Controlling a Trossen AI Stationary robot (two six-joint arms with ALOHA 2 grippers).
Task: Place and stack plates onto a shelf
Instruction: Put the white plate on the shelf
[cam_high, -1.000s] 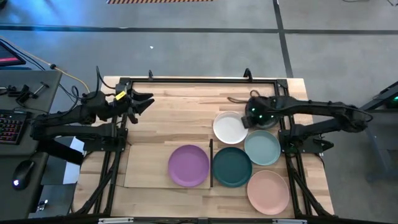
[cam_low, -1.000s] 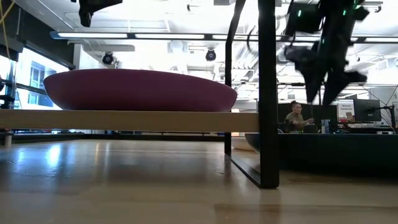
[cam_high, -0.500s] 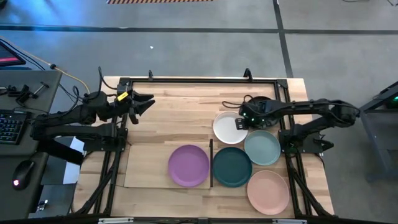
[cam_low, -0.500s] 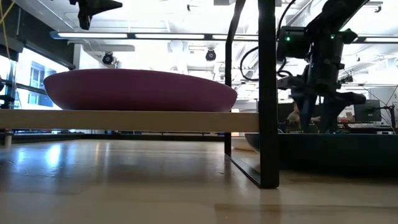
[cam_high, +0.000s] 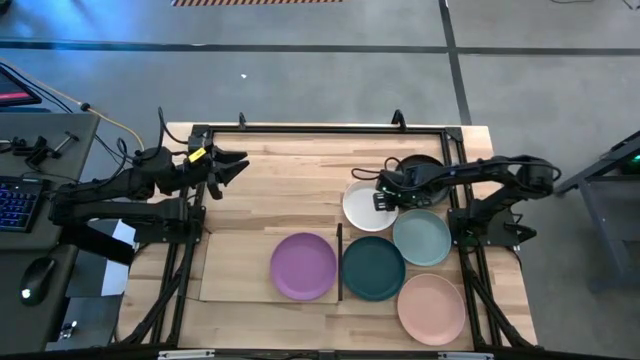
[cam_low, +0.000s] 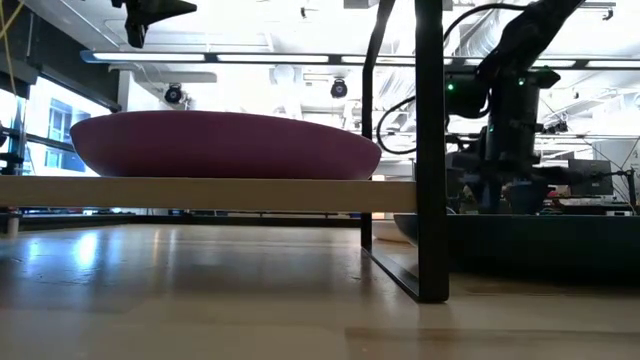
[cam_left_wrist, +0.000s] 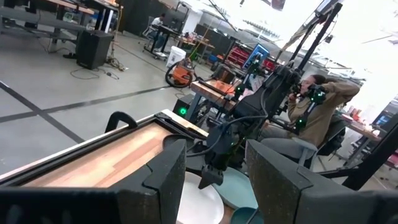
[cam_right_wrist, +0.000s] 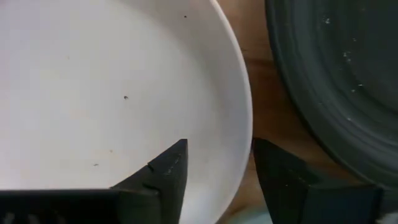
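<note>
1. The right arm reaches from the table's right edge toward the centre, bent low; the right gripper (cam_high: 383, 197) sits at the rim of the white plate (cam_high: 367, 207), its fingers (cam_right_wrist: 163, 171) parted and straddling that rim, one over the plate's inside, the other over the bare wood outside; the rim lies between them but a grip cannot be confirmed.
2. The left arm waits at the table's left edge, raised off the surface; the left gripper (cam_high: 230, 166) points across the table with its fingers partly open, holding nothing.
3. The shelf (cam_high: 240, 265) is a flat pale board at the near centre of the table; the purple plate (cam_high: 303, 266) lies on it by the dark strip.
4. The remaining plates lie on the tabletop right of the shelf; the dark teal plate (cam_high: 373, 268) just beside the strip; the pale mint plate (cam_high: 422, 238) and the pink plate (cam_high: 431, 307) near it; the black plate (cam_high: 420, 163) mostly hidden under the right arm; all round, matte, low-rimmed.
</note>
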